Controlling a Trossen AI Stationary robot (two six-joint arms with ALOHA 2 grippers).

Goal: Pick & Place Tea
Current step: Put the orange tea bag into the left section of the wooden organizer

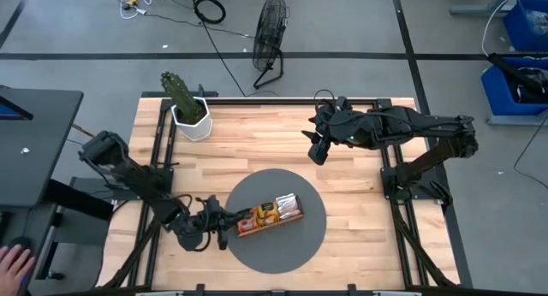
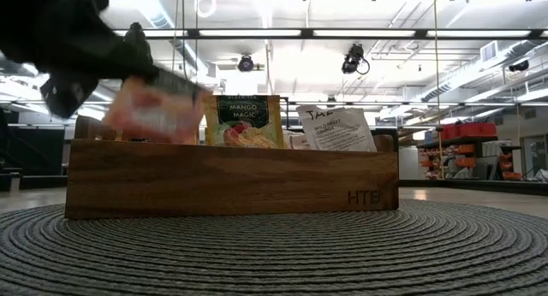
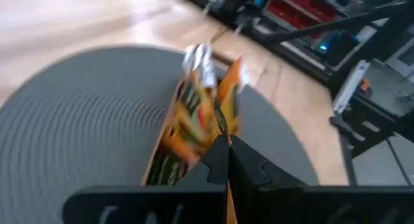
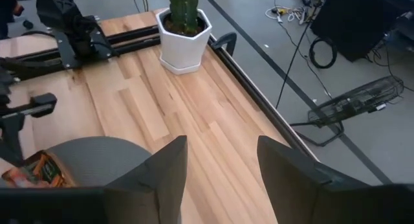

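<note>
Two arms over the table, and only the left gripper [image 1: 224, 219] is busy, down at the near-left edge of the round grey mat [image 1: 295, 245], right against the end of the wooden tray [image 1: 269, 217]. From overhead you just see dark fingers meeting the tray's end; the level view tells more, with an orange-red tea sachet [image 2: 157, 110] blurred and tilted above the tray's left end, pinched in the dark gripper [image 2: 158, 74]. The left wrist view confirms it: fingers [image 3: 223, 162] pressed tight together on the sachet's thin orange edge [image 3: 228, 98], the other sachets [image 3: 187, 123] standing in the tray behind. Over on the far right, the right gripper [image 1: 317, 149] hangs above bare wood, and its own camera shows its fingers [image 4: 169, 166] about half open with nothing between them, the potted cactus [image 4: 183, 26] beyond.
</note>
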